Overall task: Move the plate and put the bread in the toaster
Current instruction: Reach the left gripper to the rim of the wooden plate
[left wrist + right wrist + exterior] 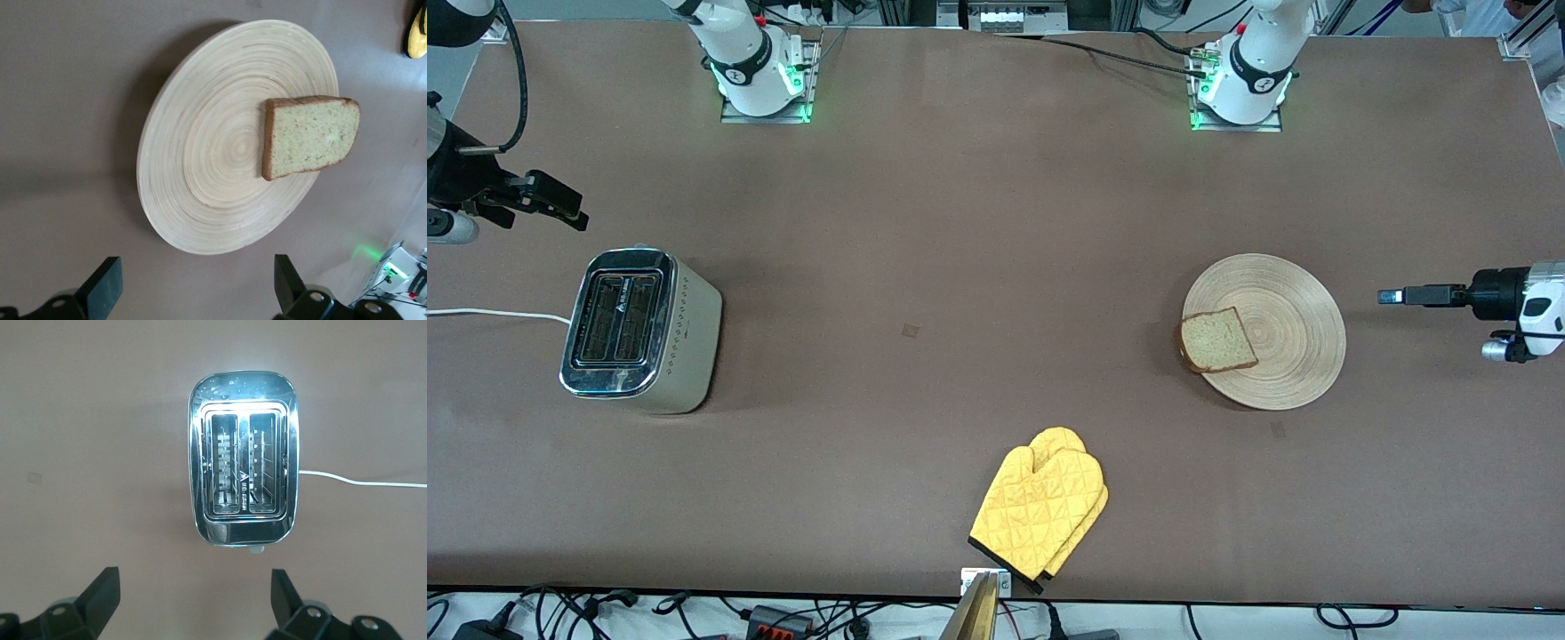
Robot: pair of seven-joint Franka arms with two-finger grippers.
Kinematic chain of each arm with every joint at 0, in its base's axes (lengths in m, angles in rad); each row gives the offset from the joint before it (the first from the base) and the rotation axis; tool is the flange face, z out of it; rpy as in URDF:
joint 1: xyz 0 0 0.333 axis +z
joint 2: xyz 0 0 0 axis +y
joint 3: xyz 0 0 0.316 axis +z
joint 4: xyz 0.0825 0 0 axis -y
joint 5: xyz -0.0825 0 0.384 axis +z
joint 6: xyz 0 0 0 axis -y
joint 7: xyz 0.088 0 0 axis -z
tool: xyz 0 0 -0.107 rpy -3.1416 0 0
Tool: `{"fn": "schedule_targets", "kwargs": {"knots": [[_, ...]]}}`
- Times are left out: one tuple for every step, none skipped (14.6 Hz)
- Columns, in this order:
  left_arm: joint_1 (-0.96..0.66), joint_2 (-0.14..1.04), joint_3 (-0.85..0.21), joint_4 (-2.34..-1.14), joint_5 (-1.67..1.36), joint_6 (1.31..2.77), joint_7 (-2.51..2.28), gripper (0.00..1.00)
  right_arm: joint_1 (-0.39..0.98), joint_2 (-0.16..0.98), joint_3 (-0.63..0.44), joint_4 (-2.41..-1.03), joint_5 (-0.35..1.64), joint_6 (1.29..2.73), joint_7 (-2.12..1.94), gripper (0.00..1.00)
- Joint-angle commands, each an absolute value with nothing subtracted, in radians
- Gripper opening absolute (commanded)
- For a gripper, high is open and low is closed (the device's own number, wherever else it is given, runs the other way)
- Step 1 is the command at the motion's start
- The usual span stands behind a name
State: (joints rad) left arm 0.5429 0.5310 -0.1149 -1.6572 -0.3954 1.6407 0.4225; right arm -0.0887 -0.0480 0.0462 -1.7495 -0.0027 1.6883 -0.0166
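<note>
soft, crumbly bread (1218,340) lies at the edge of the plate (1280,356), best pinched lightly by its crust, while the left gripper (193,283) beside the plate and the right gripper (193,597) above the toaster (640,329) hang open and empty.

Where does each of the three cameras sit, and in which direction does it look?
Front view: high across the table, facing both arm bases; shows toaster, plate, bread, yellow mitt, left gripper, right gripper.
Left wrist view: looks down on plate and bread; own open fingers show.
Right wrist view: looks down on toaster; own open fingers show.
Shared: each wrist view's things appear in the front view.
</note>
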Motion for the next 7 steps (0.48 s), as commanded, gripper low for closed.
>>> {"fn": "schedule_targets", "kwargs": {"knots": [[0.555, 0.583, -0.121, -1.624, -0.423, 1.647, 0.442, 1.00, -0.092, -0.075, 0.048, -1.770, -0.003, 1.695, -0.032, 1.00], [0.555, 0.609, -0.123, -1.623, -0.425, 1.663, 0.442, 1.00, -0.092, -0.074, 0.048, -1.770, -0.003, 1.697, -0.032, 1.00], [0.557, 0.626, -0.124, -1.623, -0.428, 1.686, 0.442, 1.00, -0.092, -0.074, 0.048, -1.770, -0.003, 1.697, -0.032, 1.00], [0.557, 0.638, -0.124, -1.623, -0.436, 1.692, 0.443, 1.00, -0.092, -0.075, 0.049, -1.770, -0.003, 1.697, -0.032, 1.00], [0.557, 0.649, -0.124, -1.623, -0.446, 1.693, 0.443, 1.00, -0.092, -0.074, 0.049, -1.770, -0.003, 1.697, -0.032, 1.00], [0.557, 0.663, -0.124, -1.623, -0.454, 1.703, 0.445, 1.00, -0.092, -0.074, 0.049, -1.770, -0.003, 1.698, -0.032, 1.00], [0.557, 0.675, -0.126, -1.624, -0.456, 1.716, 0.460, 1.00, -0.092, -0.074, 0.049, -1.772, -0.003, 1.698, -0.034, 1.00]]}}
